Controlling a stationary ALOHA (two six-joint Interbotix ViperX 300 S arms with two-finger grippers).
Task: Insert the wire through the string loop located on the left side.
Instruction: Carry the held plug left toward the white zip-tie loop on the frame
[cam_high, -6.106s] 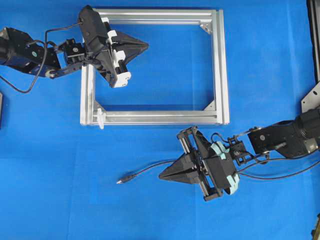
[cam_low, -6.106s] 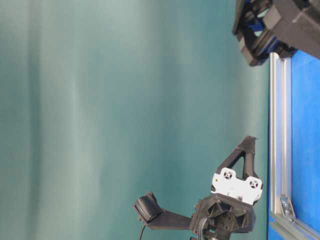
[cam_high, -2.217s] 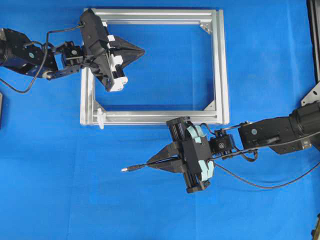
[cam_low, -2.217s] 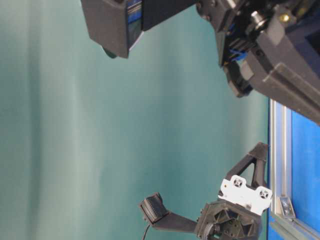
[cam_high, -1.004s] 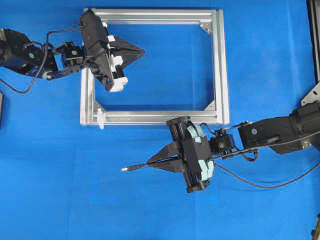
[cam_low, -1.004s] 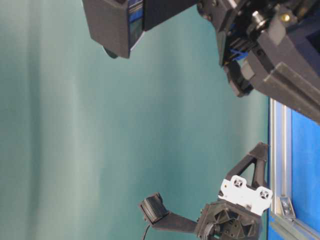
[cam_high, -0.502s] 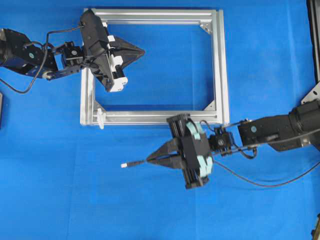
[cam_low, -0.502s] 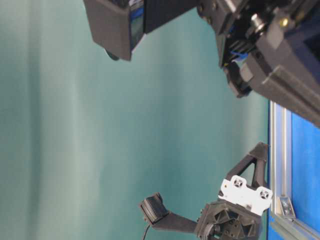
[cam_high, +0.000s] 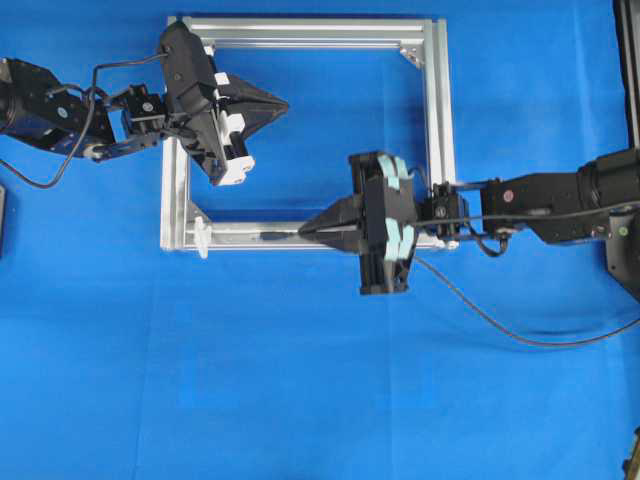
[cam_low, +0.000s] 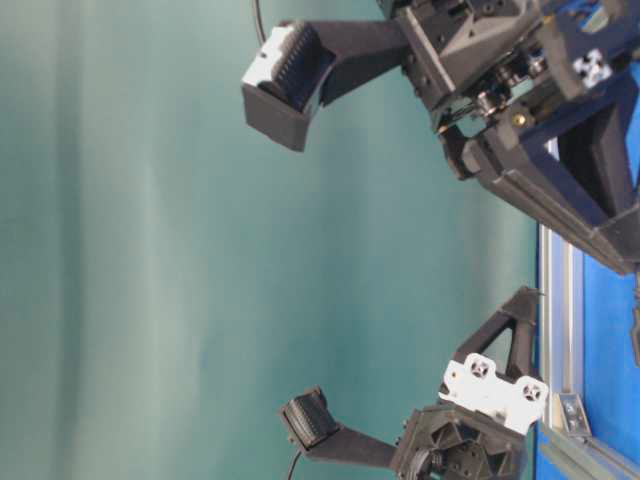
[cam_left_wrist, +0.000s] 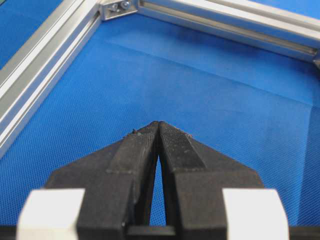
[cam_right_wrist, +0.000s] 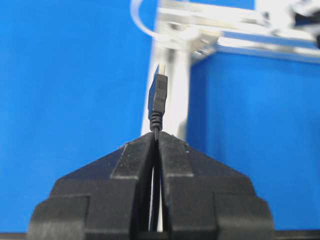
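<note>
The wire (cam_high: 480, 315) is a thin black cable, and my right gripper (cam_high: 303, 232) is shut on it just behind its plug (cam_high: 270, 237). The plug (cam_right_wrist: 159, 92) sticks out straight ahead of the closed fingertips, over the lower rail of the aluminium frame (cam_high: 437, 130). It points left along the rail toward the white string loop (cam_high: 203, 235) at the frame's lower-left corner, a short gap away. In the right wrist view the string loop (cam_right_wrist: 142, 22) curves ahead of the plug, slightly left. My left gripper (cam_high: 285, 102) hovers shut and empty inside the frame's upper left.
The wire's slack trails right and down across the blue mat (cam_high: 300, 400) below the right arm. Frame rails (cam_left_wrist: 45, 55) run to the left of and ahead of the left gripper (cam_left_wrist: 158, 123). A dark fixture (cam_high: 625, 80) stands at the right edge.
My right gripper has carried the wire up from the open mat to the frame's lower rail, bringing the plug closer to the string loop. The left arm has stayed put.
</note>
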